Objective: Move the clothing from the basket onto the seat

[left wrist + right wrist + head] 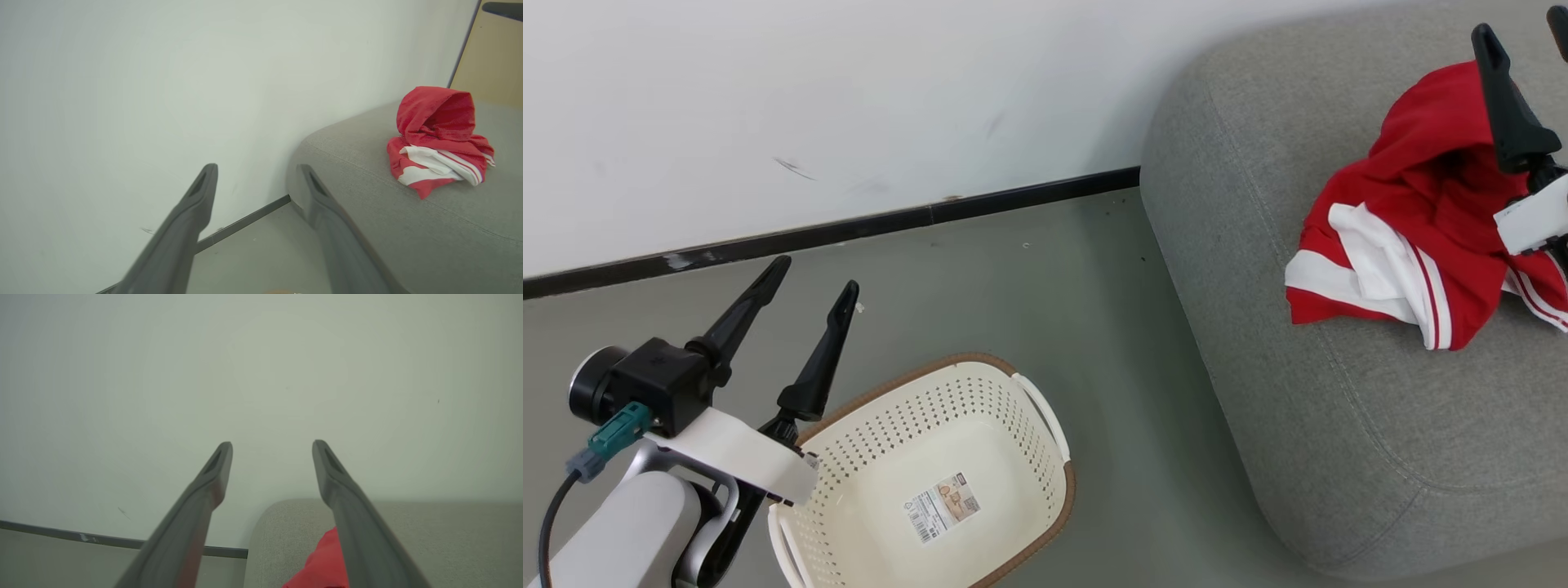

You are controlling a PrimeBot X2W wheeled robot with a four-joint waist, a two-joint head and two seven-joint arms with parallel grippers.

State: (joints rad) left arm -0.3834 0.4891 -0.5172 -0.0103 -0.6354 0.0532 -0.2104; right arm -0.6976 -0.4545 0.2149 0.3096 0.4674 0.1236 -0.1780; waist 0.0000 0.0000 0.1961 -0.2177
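Clothing [1413,212], red with white bands and striped trim, lies in one crumpled heap on the seat of the grey sofa [1339,425], at the right side of the head view. Going from the left: the left pincer [817,273] is held over the grey floor [1029,310], its two dark fingers spread apart with nothing between them. In its wrist view they point toward the white wall [849,98] and the corner of the sofa. Just beside it on the right, the cream laundry basket [882,441] with brown rim stands on the floor, and a paper label [942,506] is visible on its bare bottom. The basket and the sofa are apart, with floor between. Further right, the right pincer [1521,23] is over the heap, also wide open and gripping nothing. One finger crosses in front of the red fabric, and I cannot tell if it touches.
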